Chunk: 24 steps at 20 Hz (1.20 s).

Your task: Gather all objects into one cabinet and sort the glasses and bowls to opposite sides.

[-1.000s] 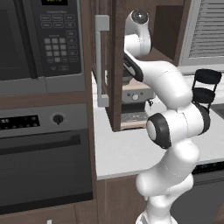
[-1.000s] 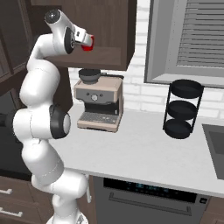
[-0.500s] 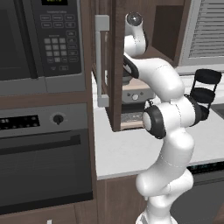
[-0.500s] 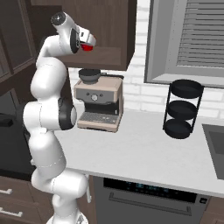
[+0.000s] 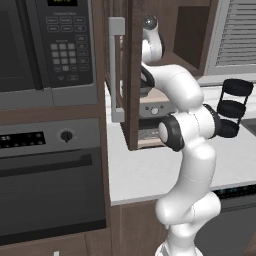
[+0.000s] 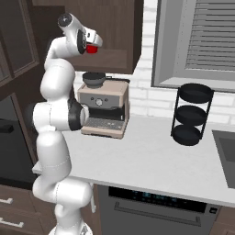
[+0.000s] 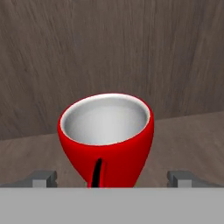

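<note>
Now, gripper: the two-finger gripper (image 7: pixel 111 177) sits at the bottom centre of the hand view, jaws spread wide, one grey fingertip (image 7: pixel 43 178) low at the left and the other low at the right.
Cup: a small bright red tapered cup (image 7: pixel 106 139) with a pale grey inside stands upright between those fingertips, clear of both, in the middle of the hand view.
Cup, side look: in the right base view the same red cup (image 6: pixel 92 48) peeks out just below the white hand, upper left of the frame.
Shelf: the cup rests on the dark brown wooden cabinet shelf (image 7: pixel 192 140), with the grained back wall across the top of the hand view.
Cabinet: the dark brown wall cabinet (image 6: pixel 117 41) fills the upper left of the right base view; its open door with a long grey bar handle (image 5: pixel 116 70) hangs in the upper middle of the left base view.
Below: a beige and silver coffee machine (image 6: pixel 103 108) stands on the pale counter (image 6: pixel 151 160), left of centre.
Right side: a black three-tier round rack (image 6: pixel 192 114) sits at centre right.
</note>
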### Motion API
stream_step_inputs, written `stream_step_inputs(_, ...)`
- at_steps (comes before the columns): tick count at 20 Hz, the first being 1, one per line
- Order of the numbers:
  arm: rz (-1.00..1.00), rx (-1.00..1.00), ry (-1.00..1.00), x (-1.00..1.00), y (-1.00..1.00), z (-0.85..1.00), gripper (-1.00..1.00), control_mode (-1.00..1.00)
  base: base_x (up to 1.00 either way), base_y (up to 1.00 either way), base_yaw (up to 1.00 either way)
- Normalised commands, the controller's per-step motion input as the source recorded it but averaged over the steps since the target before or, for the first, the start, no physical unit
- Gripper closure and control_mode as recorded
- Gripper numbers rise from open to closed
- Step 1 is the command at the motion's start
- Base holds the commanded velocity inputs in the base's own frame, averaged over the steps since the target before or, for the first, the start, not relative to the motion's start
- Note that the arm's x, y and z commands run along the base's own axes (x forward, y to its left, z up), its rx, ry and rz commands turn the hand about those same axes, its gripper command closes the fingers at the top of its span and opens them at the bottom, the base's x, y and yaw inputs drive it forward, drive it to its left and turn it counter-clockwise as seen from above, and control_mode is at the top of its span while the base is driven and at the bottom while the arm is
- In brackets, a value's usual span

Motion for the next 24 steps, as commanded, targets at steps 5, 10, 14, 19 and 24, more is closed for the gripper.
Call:
stream_step_inputs(5,0.0,-0.01,0.0,0.17,0.02,0.0,-1.0,-1.0,0.0,0.0,0.0)
stream_step_inputs(10,0.0,0.0,0.0,0.0,0.0,0.0,-1.0,-1.0,0.0,0.0,0.0)
stream_step_inputs(14,0.0,0.01,0.0,0.0,0.0,0.0,-1.0,-1.0,0.0,0.0,0.0)
stream_step_inputs(19,0.0,0.11,0.0,0.0,0.1,-0.2,1.0,-1.0,0.0,0.0,0.0)
stream_step_inputs(24,0.0,0.03,0.01,0.0,0.0,-0.01,1.0,-1.0,0.0,0.0,0.0)
